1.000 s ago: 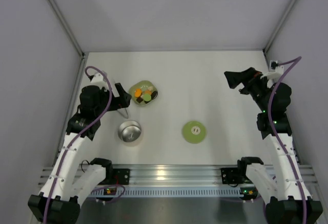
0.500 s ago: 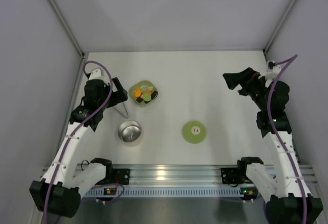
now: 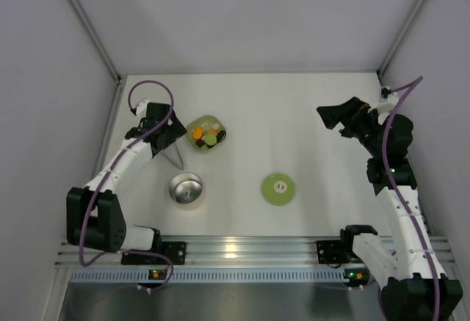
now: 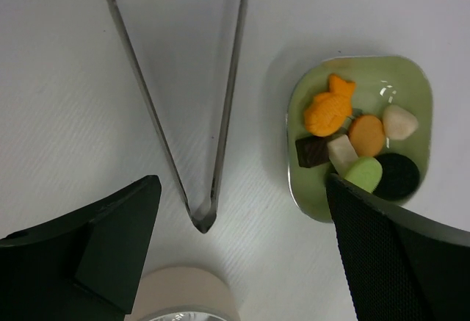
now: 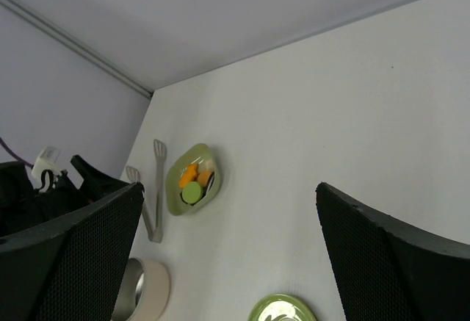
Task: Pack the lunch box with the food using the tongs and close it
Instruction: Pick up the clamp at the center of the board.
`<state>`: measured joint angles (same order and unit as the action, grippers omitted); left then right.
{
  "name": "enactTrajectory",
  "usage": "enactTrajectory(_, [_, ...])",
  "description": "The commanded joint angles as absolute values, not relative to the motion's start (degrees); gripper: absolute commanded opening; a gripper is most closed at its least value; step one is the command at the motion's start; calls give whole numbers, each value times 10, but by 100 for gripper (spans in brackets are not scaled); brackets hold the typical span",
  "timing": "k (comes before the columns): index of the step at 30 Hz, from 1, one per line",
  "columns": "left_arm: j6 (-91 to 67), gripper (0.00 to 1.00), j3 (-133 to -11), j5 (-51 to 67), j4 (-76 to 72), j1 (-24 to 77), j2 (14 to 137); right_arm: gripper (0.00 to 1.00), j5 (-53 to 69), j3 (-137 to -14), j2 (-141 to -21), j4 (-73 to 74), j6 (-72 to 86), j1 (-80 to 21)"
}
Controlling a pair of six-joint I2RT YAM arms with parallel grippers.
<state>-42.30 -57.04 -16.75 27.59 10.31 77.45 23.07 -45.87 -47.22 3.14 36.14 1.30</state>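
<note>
Silvery slim tongs (image 4: 229,101) lie flat under the left gripper (image 4: 244,189), now stretched farther out, jaws wide, empty; right gripper (image 3: 330,115) equally wide, empty; shiny round lunch box (image 3: 186,188) just on the near side of the left one

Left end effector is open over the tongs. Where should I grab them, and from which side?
Probably pinch across both arms of the tongs just past the joined end, coming straight down. They lie flat in an open V, with the joint nearest the lunch box, so the left end effector can straddle them there. Keep clear of the dish.
</note>
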Motion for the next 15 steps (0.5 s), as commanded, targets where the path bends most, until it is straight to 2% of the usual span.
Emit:
enactTrajectory(1, [-466,99,-592,-225,245,97,817,100,251,-475,-477,39,365,19])
enactTrajectory(15, [-467,99,-591,-253,214,76,907,99,264,-464,-488,54,366,19])
